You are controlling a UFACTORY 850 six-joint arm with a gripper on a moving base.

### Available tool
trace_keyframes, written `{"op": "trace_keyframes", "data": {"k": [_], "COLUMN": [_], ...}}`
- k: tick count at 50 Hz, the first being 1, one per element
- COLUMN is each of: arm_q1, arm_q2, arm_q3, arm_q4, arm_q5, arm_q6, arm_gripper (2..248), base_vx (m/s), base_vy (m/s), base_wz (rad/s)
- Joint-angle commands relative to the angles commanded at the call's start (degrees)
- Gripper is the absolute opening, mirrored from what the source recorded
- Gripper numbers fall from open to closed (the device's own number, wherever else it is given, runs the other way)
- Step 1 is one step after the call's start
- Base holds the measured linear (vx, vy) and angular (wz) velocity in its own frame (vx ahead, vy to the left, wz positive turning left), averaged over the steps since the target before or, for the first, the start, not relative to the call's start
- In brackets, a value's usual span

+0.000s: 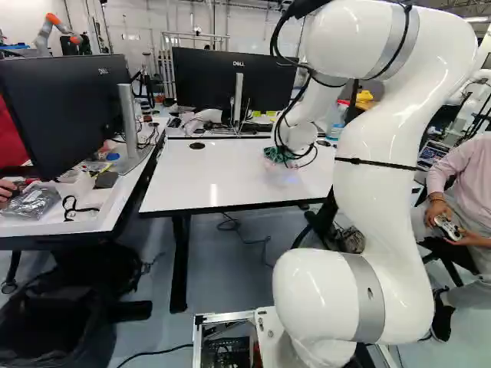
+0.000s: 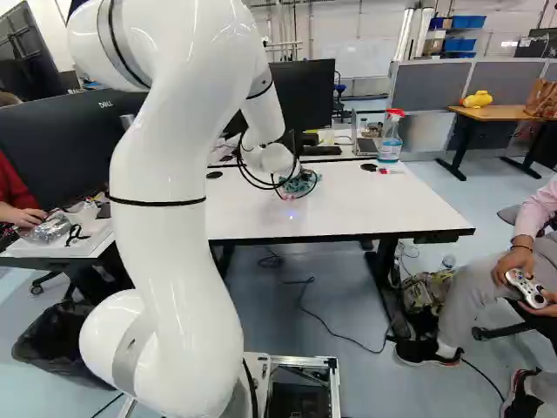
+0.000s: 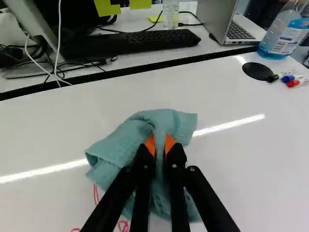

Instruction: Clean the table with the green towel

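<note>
The black two-fingered gripper [image 2: 285, 185] has its orange pads [image 3: 170, 143] clamped on a fold of the crumpled green cloth towel [image 3: 128, 140]. The towel is at the white desktop [image 1: 222, 180], between its left and right edges and nearer the far edge. Red pen marks [image 3: 122, 225] show beside it. A clear spray bottle of blue liquid [image 2: 390, 142] stands by the far right corner.
</note>
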Motion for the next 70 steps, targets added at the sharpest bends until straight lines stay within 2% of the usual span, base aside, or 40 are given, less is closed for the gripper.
{"op": "trace_keyframes", "data": {"k": [17,70], "arm_q1": [2.1,6.2], "arm_q2": [2.3,15.5], "arm_q3": [2.9,19.0], "arm_q4": [0.0,0.0], "arm_q5": [0.0,0.0], "arm_q6": [0.0,0.0], "arm_gripper": [42,42], "base_vx": [0.0,0.0], "base_vy": [0.0,0.0], "base_wz": [0.0,0.0]}}
